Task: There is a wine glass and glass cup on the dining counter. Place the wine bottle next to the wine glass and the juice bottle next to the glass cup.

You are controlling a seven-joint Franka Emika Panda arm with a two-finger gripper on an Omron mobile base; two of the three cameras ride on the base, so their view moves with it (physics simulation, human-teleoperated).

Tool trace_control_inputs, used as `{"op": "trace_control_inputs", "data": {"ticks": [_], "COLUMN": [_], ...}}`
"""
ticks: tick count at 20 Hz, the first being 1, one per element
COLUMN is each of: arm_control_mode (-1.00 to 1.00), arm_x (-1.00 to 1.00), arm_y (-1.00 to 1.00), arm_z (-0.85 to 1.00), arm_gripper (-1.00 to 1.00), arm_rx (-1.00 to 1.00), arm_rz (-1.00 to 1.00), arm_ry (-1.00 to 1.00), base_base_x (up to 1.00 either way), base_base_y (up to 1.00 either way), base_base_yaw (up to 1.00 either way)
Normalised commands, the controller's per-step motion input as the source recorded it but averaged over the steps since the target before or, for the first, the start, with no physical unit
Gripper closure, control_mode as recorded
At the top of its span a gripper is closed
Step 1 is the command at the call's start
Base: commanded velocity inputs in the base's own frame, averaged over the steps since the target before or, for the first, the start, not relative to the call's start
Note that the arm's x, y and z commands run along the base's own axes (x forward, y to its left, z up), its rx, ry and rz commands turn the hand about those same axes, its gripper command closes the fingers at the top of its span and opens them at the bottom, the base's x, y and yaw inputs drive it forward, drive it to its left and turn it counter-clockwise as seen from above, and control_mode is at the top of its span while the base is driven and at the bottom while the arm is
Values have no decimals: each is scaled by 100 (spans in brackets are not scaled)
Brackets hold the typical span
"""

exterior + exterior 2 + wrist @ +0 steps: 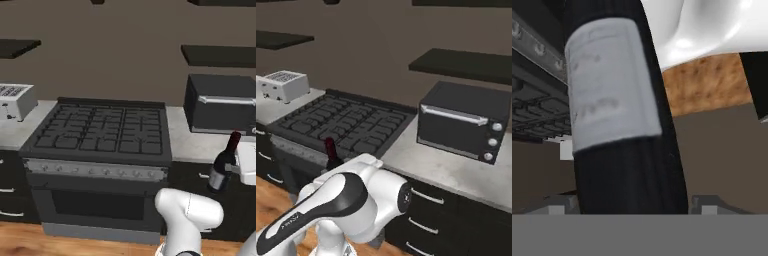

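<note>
Hidden and cut-off parts
The slim dark glass wine bottle with red capped neck point(330, 152) shows just its top at lower left, its body behind the white arm; the black toaster oven point(222, 102) sits wholly inside the frame's right edge

A home kitchen: a black gas stove point(102, 131) with an oven below is set into a grey counter point(456, 172) with handled drawers, flanked by a toaster point(15, 101) and a toaster oven point(463, 120) under dark wall shelves point(461, 65).
</note>
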Motion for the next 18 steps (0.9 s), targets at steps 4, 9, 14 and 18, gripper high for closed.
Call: {"op": "trace_control_inputs", "data": {"ticks": [4, 9, 14, 18], "arm_control_mode": [100, 100, 100, 100], "arm_x": [0, 0, 0, 0], "arm_y": [0, 0, 0, 0], "arm_z": [0, 0, 0, 0], "arm_gripper": [100, 100, 100, 100], "arm_rx": [0, 0, 0, 0], "arm_rz": [0, 0, 0, 0], "arm_ry": [0, 0, 0, 0], "base_base_x": [-58, -45, 32, 100], "base_base_y": [72, 58, 15, 0], "base_base_yaw": [91, 93, 79, 54]}}
